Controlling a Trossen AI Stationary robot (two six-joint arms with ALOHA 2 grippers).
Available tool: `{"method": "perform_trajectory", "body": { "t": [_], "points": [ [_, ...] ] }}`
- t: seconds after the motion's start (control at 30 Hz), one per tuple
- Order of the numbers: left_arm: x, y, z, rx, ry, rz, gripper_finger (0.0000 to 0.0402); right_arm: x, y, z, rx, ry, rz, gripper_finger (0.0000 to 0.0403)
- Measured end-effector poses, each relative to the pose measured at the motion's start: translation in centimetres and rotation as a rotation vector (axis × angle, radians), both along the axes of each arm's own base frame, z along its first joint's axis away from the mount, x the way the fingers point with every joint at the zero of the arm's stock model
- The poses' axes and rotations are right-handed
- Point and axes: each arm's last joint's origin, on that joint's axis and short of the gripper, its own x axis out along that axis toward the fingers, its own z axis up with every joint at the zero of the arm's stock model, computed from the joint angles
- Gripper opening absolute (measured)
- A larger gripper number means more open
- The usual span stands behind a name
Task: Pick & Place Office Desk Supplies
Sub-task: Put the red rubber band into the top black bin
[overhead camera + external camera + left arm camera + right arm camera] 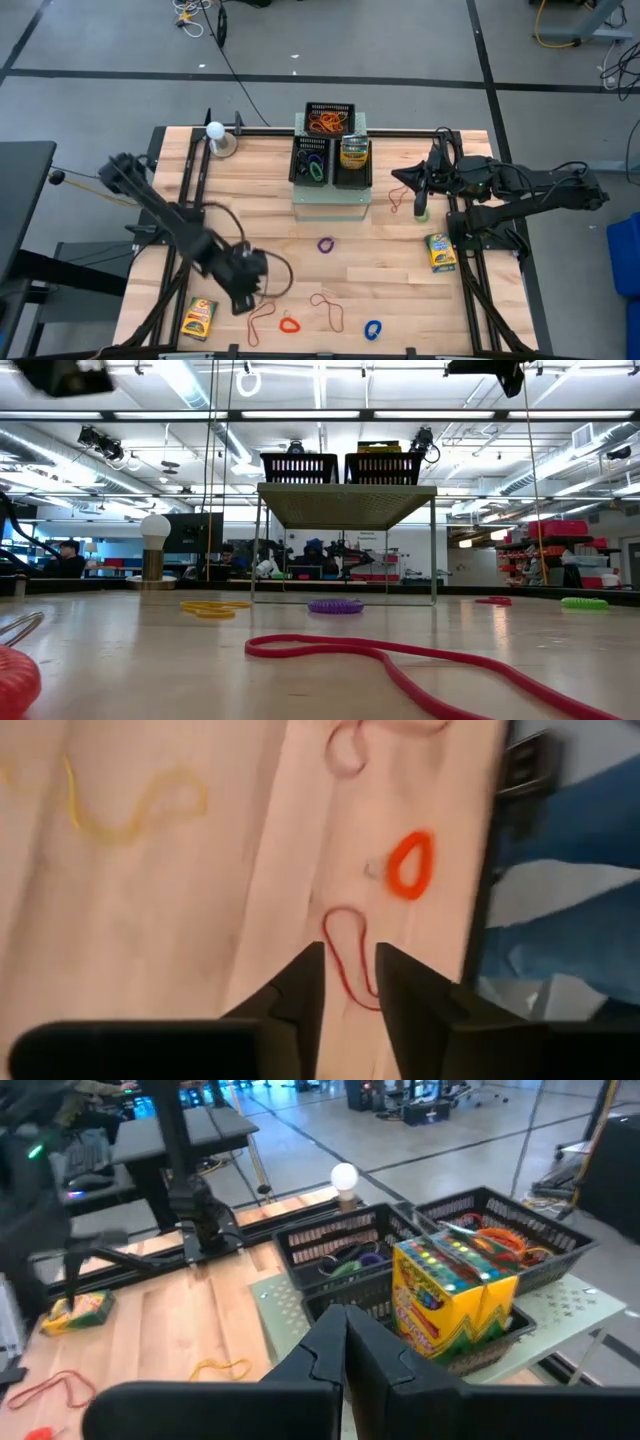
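Note:
My left gripper [242, 298] [350, 965] hovers open over the table's near left part. Past its fingers a thin red rubber band [345, 955] lies flat on the wood, with a thick orange-red loop [411, 863] [289, 324] beside it. More thin bands [328, 305], a purple loop [326, 244], a blue loop [372, 329] and a green loop [421, 214] lie flat on the table. One crayon box [199, 318] lies near left, another [440, 252] on the right. My right gripper [397, 179] [345, 1325] waits shut and empty, raised beside the trays.
Black mesh trays [330, 120] stand on a pale-green perforated shelf [330, 200] at the far middle; they hold rubber bands, loops and a crayon box [450, 1295]. A small bulb lamp [215, 130] stands far left. Bare wood lies between the loose supplies.

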Motion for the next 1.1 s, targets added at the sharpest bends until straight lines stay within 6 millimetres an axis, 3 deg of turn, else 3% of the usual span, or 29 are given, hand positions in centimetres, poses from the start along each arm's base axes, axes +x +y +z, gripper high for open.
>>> {"method": "perform_trajectory", "body": {
  "t": [0.2, 0.37, 0.6, 1.1],
  "points": [
    [0.9, -4.5, -4.6, -0.104, 0.113, 0.129, 0.0132, 0.0, 0.0, 0.0, -0.059, 0.020, 0.005, 0.0009],
    [1.1, -6.6, -7.4, -0.163, 0.192, 0.243, 0.0151, 0.0, 0.0, 0.0, -0.101, 0.035, 0.017, 0.0009],
    [0.7, -7.8, -10.2, -0.166, 0.318, 0.299, 0.0164, -0.1, -0.1, -0.3, -0.147, 0.082, 0.031, 0.0009],
    [0.8, -8.4, -13.3, -0.198, 0.452, 0.546, 0.0158, -0.2, -0.1, -0.5, -0.154, 0.107, 0.014, 0.0009]
  ]
}}
